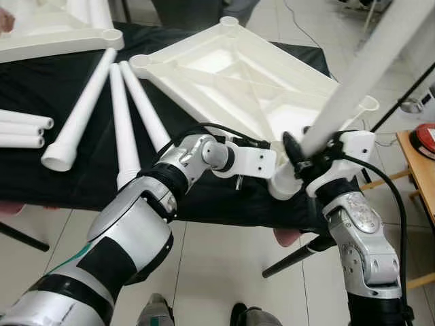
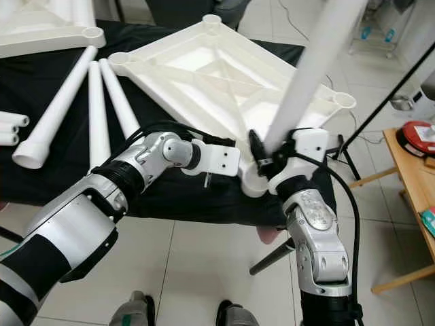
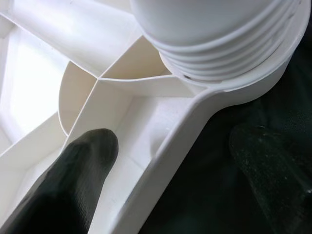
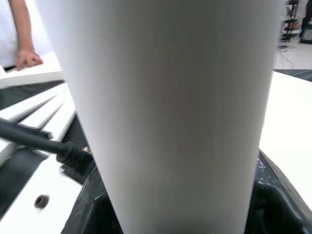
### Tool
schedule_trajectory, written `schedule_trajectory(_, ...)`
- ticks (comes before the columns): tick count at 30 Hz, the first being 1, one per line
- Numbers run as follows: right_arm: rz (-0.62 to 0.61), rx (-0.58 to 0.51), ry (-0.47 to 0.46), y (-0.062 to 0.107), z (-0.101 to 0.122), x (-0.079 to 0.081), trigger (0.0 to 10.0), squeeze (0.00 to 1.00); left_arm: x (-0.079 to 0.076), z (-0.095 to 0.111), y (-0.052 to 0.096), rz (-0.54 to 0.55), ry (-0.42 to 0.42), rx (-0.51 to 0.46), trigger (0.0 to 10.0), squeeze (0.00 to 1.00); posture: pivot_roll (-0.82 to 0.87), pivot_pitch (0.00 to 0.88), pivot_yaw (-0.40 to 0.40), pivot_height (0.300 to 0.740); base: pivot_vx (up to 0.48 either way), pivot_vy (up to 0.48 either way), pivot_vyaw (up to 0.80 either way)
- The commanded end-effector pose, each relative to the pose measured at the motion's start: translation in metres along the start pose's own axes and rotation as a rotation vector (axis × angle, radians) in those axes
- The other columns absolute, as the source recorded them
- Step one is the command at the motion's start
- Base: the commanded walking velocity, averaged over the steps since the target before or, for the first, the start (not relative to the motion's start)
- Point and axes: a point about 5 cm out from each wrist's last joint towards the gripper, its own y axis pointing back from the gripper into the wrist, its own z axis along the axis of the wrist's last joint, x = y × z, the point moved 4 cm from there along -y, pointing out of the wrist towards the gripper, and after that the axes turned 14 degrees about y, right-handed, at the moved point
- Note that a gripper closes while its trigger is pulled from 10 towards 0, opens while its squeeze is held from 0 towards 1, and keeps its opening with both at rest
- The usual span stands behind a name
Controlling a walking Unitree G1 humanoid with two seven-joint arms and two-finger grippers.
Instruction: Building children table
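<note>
A white tabletop (image 1: 231, 75) lies upside down on a black-covered table (image 1: 41, 88). A long white leg (image 1: 367, 75) stands tilted in the tabletop's near corner socket (image 3: 253, 87), its threaded end (image 3: 219, 44) partly seated. My right gripper (image 1: 306, 153) is shut on the leg just above the socket, with black fingers (image 4: 273, 204) on either side of the tube. My left gripper (image 3: 175, 146) is open astride the tabletop's rim beside that corner. One finger (image 3: 92, 156) is inside the ribbed underside and the other lies outside over the black cloth.
Three loose white legs (image 1: 122, 122) lie on the cloth to the left, with short white tubes (image 1: 24, 129) at the far left. A second tabletop (image 1: 47, 34) sits at the back left, with a person's hand (image 4: 27, 58) on it. A wooden stand (image 1: 414, 170) is on the right.
</note>
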Motion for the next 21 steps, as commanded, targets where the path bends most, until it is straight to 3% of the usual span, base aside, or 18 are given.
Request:
schedule_trajectory(1,0.191,0.143,-0.098,0.009,-0.035,0.039,10.0,0.0,-0.005,-0.004,-0.001,-0.039,-0.016,0.025,10.0,0.0,0.04,0.174,0.03,0.74,0.0,0.0,0.0)
schedule_trajectory(5,0.298,0.118,-0.124,0.015,-0.031,0.054,10.0,0.0,-0.013,-0.016,0.005,-0.125,-0.035,0.068,10.0,0.0,0.05,0.172,0.022,0.74,0.0,0.0,0.0)
schedule_trajectory(10,0.311,0.112,-0.125,0.016,-0.03,0.053,10.0,0.0,-0.022,-0.03,0.011,-0.219,-0.048,0.121,10.0,0.0,0.07,0.17,0.014,0.74,0.0,0.0,0.0)
schedule_trajectory(11,0.284,0.118,-0.119,0.015,-0.032,0.048,10.0,0.0,-0.027,-0.038,0.014,-0.258,-0.051,0.148,2.2,0.0,0.07,0.168,0.012,0.74,0.0,0.0,0.0)
schedule_trajectory(14,0.268,0.124,-0.114,0.014,-0.033,0.044,10.0,0.0,-0.031,-0.044,0.017,-0.285,-0.053,0.166,2.2,0.0,0.07,0.166,0.011,0.74,0.0,0.0,0.0)
schedule_trajectory(15,0.238,0.128,-0.107,0.013,-0.034,0.038,10.0,0.0,-0.035,-0.051,0.021,-0.317,-0.043,0.188,0.0,0.0,0.07,0.167,0.011,0.74,0.0,0.0,0.0)
schedule_trajectory(21,0.14,0.14,-0.081,0.008,-0.038,0.018,10.0,0.0,-0.046,-0.076,0.034,-0.377,0.001,0.243,0.0,0.0,0.08,0.165,0.012,0.74,0.0,0.0,0.0)
